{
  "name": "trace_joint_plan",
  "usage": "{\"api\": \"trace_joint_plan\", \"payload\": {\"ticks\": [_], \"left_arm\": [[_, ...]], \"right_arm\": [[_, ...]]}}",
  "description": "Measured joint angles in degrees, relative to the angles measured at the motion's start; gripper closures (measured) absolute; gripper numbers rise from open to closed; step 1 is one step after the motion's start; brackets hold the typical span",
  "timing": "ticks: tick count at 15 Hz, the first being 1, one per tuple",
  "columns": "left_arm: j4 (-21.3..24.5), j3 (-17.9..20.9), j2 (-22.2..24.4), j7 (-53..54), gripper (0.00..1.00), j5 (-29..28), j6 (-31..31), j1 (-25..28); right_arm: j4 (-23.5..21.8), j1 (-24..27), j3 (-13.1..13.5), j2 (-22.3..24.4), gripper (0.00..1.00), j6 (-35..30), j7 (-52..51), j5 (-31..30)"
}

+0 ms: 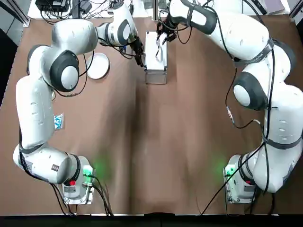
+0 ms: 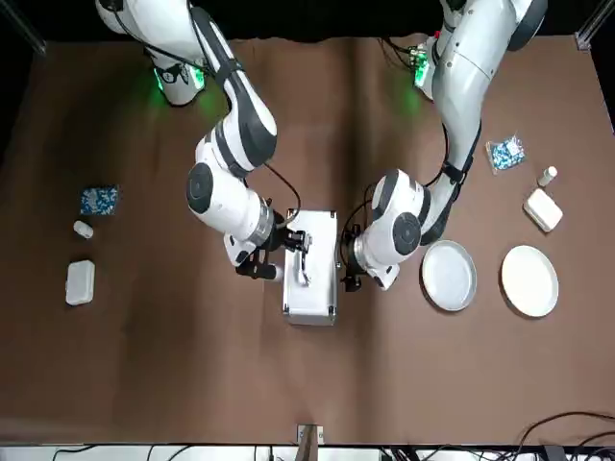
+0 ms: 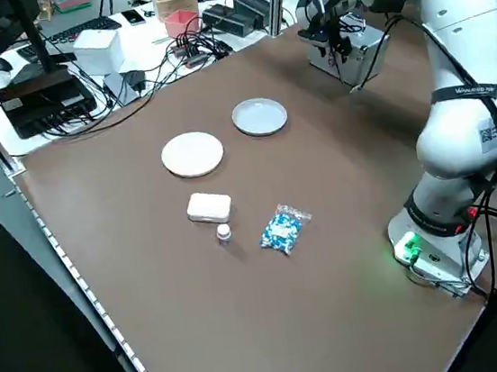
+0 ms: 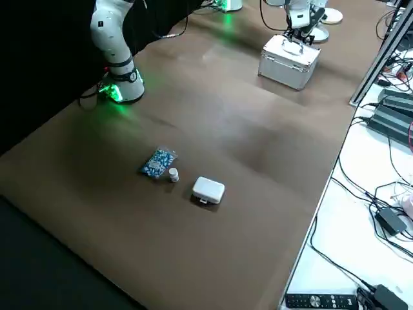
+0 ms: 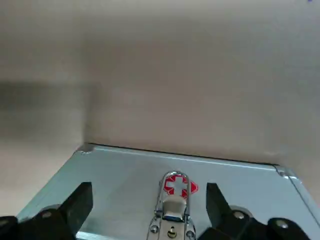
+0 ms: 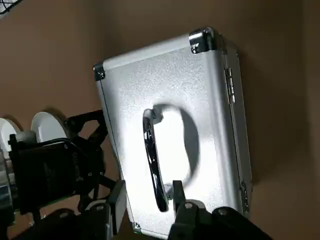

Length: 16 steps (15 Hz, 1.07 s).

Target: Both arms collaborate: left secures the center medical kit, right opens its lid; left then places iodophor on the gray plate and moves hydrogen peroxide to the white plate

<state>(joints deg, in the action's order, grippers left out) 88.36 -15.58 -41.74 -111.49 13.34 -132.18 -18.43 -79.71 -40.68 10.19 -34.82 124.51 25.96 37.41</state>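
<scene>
From my remote station I see the silver medical kit (image 2: 310, 266) at the middle of the brown table (image 2: 307, 384), lid down and latched, so nothing of its contents shows. The only marking I can read on it is a red badge with a white cross (image 5: 179, 185) above a latch on its side wall; no wording is legible. The left gripper (image 5: 150, 205) sits against that side of the kit, on the gray plate's side, its fingers spread wide on either flank of the latch and clamped on nothing. The right gripper (image 6: 146, 200) hangs over the kit's top, its fingers (image 6: 118, 199) set closely either side of the carry handle (image 6: 152, 160); I cannot tell whether they actually grip it. The gray plate (image 2: 449, 275) lies just beside the kit on the left arm's side and the white plate (image 2: 529, 280) lies beyond it, farther from the kit, both bare. Behind the plates, toward the arm bases, are a small white box (image 2: 543, 209), a little white bottle (image 2: 548, 176) and a blue-and-white packet (image 2: 505, 152), their labels too small for me to read. On the kit's other side, well apart from it, lie another blue packet (image 2: 99, 200), a small white bottle (image 2: 83, 229) and a white box (image 2: 80, 281).
</scene>
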Motion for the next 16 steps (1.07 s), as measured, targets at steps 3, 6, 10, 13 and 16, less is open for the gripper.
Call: {"api": "trace_joint_plan", "payload": {"ticks": [3, 6, 10, 13, 16], "left_arm": [[0.0, 0.0, -0.1, -0.2, 0.02, 0.0, -0.6, -0.3], [-0.1, 0.1, -0.2, -2.1, 0.13, 0.0, -0.8, -0.3], [-0.1, 0.3, -0.3, -2.3, 0.50, 0.0, -2.6, -0.3], [-0.2, 0.4, -0.5, -2.3, 0.61, -0.2, -3.5, -0.3], [-0.3, 0.4, -0.6, -2.3, 0.70, -0.3, -3.6, -0.3]], "right_arm": [[0.4, 0.0, 0.0, 0.0, 0.55, 0.0, 0.0, 0.0], [0.4, 0.1, 0.2, 0.0, 0.55, 0.0, 0.0, 0.0], [0.4, 0.3, 0.3, 0.0, 0.55, -0.1, -0.6, 0.0], [0.4, 0.3, 0.3, 0.0, 0.55, -0.1, -0.7, 0.0], [0.4, 0.3, 0.3, 0.0, 0.55, -0.1, -0.8, 0.0]]}}
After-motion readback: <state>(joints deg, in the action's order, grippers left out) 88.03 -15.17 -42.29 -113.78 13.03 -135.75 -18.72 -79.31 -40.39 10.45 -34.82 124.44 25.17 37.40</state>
